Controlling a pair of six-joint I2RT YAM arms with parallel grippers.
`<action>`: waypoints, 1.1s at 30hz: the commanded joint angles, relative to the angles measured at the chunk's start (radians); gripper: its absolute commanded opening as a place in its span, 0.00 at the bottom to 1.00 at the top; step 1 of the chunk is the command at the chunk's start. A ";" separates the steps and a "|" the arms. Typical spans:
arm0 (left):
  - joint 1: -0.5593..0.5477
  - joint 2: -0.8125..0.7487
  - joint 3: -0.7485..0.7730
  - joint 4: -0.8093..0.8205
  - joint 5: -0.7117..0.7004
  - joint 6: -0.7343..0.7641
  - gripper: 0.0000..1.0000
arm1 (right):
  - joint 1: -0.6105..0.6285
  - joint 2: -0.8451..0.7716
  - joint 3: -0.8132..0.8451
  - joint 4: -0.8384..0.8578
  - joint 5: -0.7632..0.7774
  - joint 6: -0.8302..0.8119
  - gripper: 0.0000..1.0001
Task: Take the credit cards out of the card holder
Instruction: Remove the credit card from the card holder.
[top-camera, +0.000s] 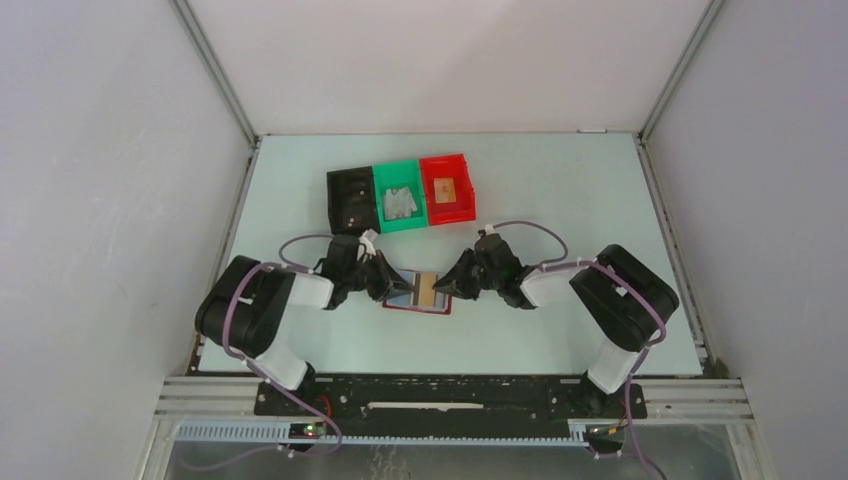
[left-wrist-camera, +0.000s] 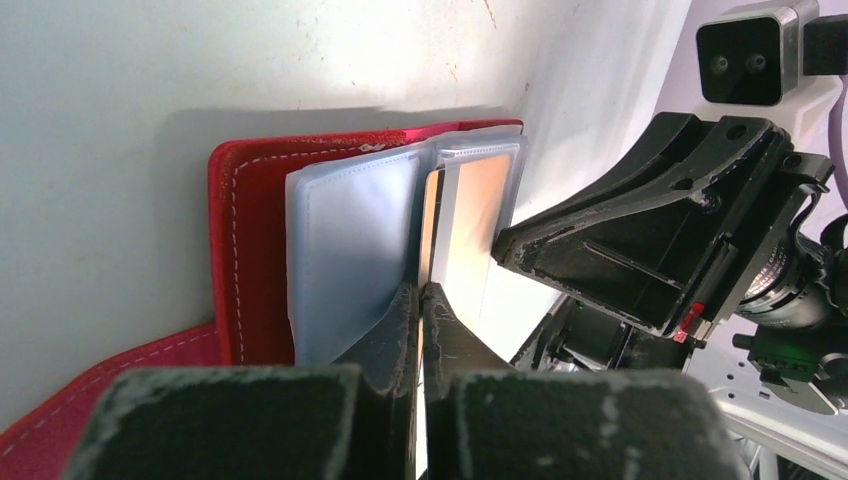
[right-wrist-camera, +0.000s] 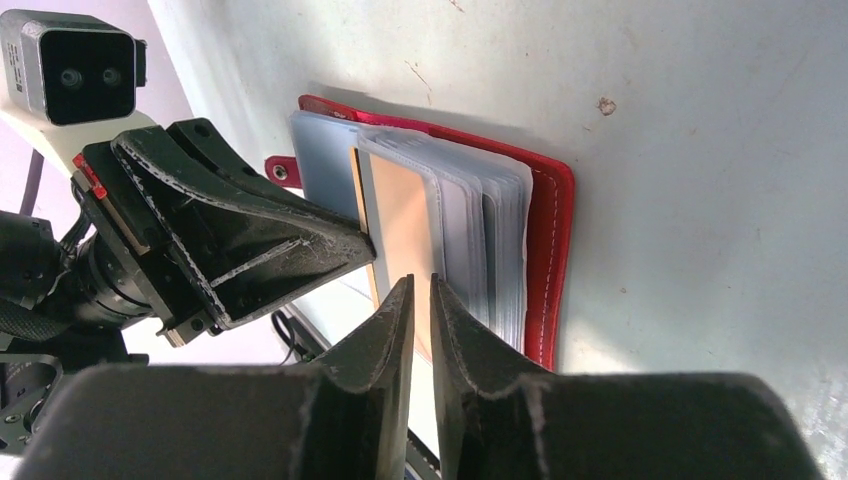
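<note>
pale tabletop (top-camera: 560, 190), walled cell. card holder (right-wrist-camera: 548, 250) lies open at ctr, clear sleeves (right-wrist-camera: 470, 215) fanned. left hand (left-wrist-camera: 421, 300) at its 9 o'clock, pinched tight on tan card (right-wrist-camera: 400, 215) edge. right hand (right-wrist-camera: 420, 290) at 3 o'clock, narrow gap round same tan card; can't tell if gripping. bins (top-camera: 400, 195) at 12 o'clock.

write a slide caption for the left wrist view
Left tool pinches the edge of a tan card in the open red card holder while the right tool is at the same card.
</note>
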 joint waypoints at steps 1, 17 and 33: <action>0.027 -0.053 -0.024 0.009 -0.003 0.004 0.00 | -0.008 0.054 -0.024 -0.171 0.088 -0.041 0.21; 0.048 -0.058 -0.036 -0.018 -0.012 0.032 0.00 | -0.022 0.044 -0.060 -0.152 0.081 -0.038 0.21; 0.023 0.014 -0.010 -0.029 0.000 0.044 0.00 | -0.019 -0.066 -0.096 -0.094 0.071 -0.044 0.44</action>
